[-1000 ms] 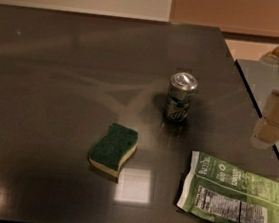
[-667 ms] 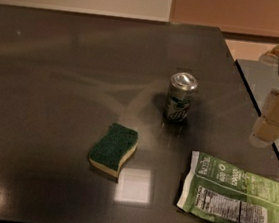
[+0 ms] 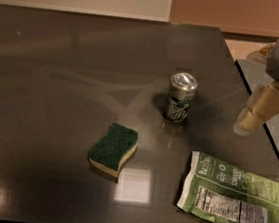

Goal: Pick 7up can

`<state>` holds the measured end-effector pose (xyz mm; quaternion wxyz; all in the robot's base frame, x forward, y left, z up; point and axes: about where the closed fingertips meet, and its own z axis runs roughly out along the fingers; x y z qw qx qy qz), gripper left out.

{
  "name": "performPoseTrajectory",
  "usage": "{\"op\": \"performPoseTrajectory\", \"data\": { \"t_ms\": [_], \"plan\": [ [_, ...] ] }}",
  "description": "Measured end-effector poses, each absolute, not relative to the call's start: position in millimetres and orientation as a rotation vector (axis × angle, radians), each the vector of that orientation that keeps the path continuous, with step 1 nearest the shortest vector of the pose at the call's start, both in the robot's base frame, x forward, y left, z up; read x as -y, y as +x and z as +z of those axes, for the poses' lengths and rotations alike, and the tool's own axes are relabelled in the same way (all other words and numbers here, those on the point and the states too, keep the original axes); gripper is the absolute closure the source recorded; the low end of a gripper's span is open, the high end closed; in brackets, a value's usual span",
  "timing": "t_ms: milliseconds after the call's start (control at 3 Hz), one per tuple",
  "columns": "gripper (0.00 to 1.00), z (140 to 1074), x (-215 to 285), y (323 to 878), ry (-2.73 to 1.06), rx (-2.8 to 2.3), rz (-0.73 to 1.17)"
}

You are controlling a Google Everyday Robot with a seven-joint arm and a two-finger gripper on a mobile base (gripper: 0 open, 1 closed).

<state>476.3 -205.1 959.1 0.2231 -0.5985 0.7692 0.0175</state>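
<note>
Shifted slightly inward from the right edge: beige end effector (image 3: 246, 123), open and empty. Untouched, upright nearer the far-right corner: small silvery-green aluminium 7up can (image 3: 181, 97). Reach, grasp, lift remaining.

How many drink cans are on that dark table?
1: the 7up can stands upright near the middle of the table, beyond the snack bag; the gripper hovers to its right.

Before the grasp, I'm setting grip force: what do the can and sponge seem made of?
The 7up can looks like metal, probably aluminium: shiny silver top, glossy printed body. The sponge looks like soft foam: matte green layer over pale yellow. The gripper hovers right of the can.
</note>
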Motion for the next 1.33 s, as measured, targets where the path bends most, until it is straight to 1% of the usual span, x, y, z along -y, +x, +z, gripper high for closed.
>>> {"op": "performPoseTrajectory", "data": {
  "t_ms": [667, 1333],
  "plan": [
    [0.0, 928.6, 178.9, 514.9, -1.57, -2.038, 0.25],
    [0.0, 904.6, 144.2, 536.6, -1.532, -1.959, 0.399]
  ]
}}
